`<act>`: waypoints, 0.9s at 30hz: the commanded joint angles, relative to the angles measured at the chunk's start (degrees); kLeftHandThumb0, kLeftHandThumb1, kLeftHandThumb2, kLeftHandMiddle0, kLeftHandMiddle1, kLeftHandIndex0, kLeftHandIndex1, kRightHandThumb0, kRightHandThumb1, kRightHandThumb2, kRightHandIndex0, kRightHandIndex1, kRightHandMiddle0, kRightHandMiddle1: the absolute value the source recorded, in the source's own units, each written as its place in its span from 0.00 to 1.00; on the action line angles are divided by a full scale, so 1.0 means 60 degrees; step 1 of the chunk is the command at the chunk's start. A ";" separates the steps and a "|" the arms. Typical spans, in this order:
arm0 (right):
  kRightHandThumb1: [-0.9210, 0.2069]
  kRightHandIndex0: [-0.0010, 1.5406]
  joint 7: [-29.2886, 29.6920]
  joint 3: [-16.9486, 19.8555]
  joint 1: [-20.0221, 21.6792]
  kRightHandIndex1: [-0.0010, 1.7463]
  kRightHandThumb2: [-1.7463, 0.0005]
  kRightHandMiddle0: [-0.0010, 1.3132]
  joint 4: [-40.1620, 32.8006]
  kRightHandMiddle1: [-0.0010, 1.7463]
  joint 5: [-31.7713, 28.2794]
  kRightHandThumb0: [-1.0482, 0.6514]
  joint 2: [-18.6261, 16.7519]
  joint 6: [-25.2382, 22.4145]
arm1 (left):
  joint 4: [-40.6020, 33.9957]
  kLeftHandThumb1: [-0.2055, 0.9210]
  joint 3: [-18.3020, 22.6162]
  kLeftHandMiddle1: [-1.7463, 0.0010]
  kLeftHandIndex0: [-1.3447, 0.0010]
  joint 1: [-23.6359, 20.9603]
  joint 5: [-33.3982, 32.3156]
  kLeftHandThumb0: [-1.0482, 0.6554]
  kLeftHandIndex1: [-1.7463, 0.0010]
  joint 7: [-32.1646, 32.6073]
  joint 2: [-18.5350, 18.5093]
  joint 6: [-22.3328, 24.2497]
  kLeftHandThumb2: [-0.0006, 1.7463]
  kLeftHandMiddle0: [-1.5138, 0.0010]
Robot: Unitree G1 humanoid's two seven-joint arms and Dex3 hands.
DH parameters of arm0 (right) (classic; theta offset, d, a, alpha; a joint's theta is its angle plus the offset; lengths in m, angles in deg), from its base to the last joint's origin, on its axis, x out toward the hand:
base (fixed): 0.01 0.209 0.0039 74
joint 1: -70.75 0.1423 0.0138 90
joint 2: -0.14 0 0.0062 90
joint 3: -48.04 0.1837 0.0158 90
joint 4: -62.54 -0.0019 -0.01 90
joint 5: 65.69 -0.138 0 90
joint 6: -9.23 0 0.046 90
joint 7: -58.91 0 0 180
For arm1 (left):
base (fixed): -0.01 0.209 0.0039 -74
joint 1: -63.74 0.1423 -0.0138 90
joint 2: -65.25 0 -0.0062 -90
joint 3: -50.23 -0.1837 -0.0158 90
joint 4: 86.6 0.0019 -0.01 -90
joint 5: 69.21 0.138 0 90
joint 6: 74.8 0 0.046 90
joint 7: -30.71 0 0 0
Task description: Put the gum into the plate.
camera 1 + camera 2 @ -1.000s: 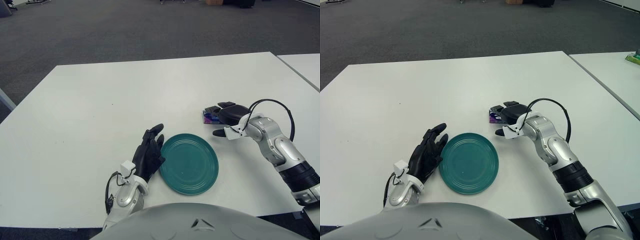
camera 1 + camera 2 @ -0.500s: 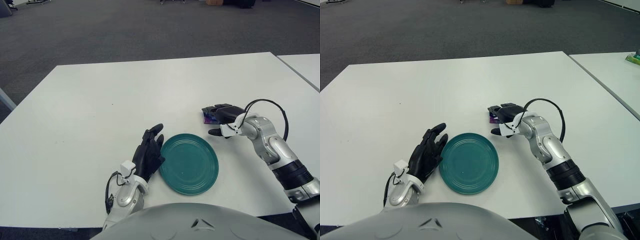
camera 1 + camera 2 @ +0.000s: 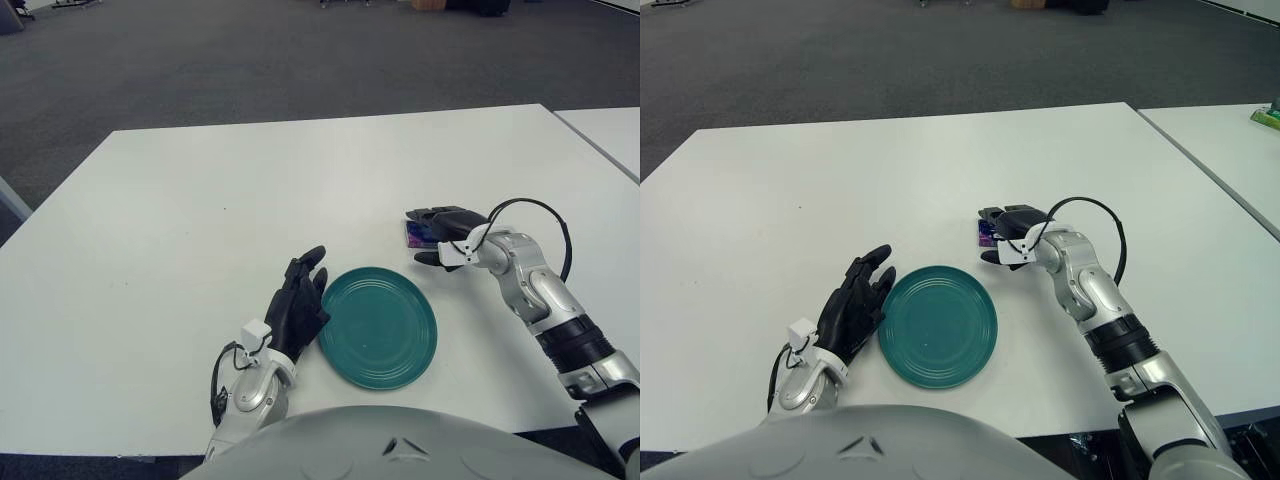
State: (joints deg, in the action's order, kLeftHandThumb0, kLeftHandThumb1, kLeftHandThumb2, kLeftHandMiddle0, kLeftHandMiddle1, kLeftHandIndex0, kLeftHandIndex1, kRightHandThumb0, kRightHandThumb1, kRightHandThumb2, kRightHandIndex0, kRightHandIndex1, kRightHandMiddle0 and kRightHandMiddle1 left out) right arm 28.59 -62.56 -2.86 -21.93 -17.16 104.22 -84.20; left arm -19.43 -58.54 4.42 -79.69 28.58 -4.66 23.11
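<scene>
White table (image 3: 180, 200) carries a teal plate (image 3: 378, 326) near centre, left hand (image 3: 298, 306) held above the table with fingers slightly curled just left of it, right hand (image 3: 448, 232) covering the purple gum (image 3: 417, 235) far-right of the plate, fingers over it, grip unclear.

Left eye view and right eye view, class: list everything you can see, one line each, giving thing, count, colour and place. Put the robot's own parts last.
table: one, white, fills the foreground.
second table: one, white, at the right edge.
plate: one, teal, on the table's near middle, nothing in it.
gum: one pack, purple and blue, on the table beyond the plate's right side, mostly covered by the right hand.
floor: dark grey carpet, behind the tables.
left hand: one, black, just left of the plate, fingers relaxed, holding nothing.
right hand: one, black, over the gum; grasp not visible.
</scene>
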 commanded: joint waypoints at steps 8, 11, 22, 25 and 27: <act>0.00 0.08 0.0782 -0.0127 0.0426 0.01 0.55 0.00 0.0738 0.14 -0.0097 0.05 -0.0290 -0.0139 | -0.0132 1.00 -0.0202 0.99 1.00 -0.0129 -0.0149 0.02 0.65 0.0108 0.0278 0.0060 0.59 0.88; 0.00 0.08 0.0949 -0.0125 0.0447 0.01 0.54 0.00 0.0844 0.16 -0.0142 0.05 -0.0316 -0.0100 | -0.0129 1.00 -0.0199 1.00 1.00 -0.0133 -0.0170 0.02 0.67 0.0091 0.0274 0.0043 0.59 0.88; 0.00 0.11 0.2029 -0.0408 0.0865 0.01 0.52 0.00 0.2215 0.22 -0.0114 0.05 -0.0528 0.0217 | -0.0293 1.00 -0.0155 0.99 1.00 -0.0067 -0.0258 0.03 0.64 0.0163 0.0248 0.0116 0.58 0.87; 0.00 0.11 0.2345 -0.0504 0.0893 0.01 0.52 0.00 0.2529 0.23 -0.0074 0.05 -0.0573 0.0319 | -0.0330 1.00 -0.0168 0.99 1.00 -0.0060 -0.0209 0.03 0.63 0.0192 0.0208 0.0126 0.58 0.87; 0.00 0.12 0.2559 -0.0579 0.0867 0.01 0.52 0.00 0.2683 0.24 -0.0042 0.05 -0.0598 0.0369 | -0.0361 1.00 -0.0175 0.99 1.00 -0.0057 -0.0183 0.03 0.62 0.0207 0.0182 0.0143 0.58 0.87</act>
State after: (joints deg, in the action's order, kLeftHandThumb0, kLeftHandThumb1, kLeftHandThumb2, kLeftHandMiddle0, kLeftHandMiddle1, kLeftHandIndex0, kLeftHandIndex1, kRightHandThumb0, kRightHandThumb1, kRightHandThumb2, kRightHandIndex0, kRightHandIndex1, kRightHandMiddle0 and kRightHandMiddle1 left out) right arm 41.84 -65.26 1.20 -7.54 -17.41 101.31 -82.71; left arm -20.02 -58.41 4.45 -80.71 29.22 -4.67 23.37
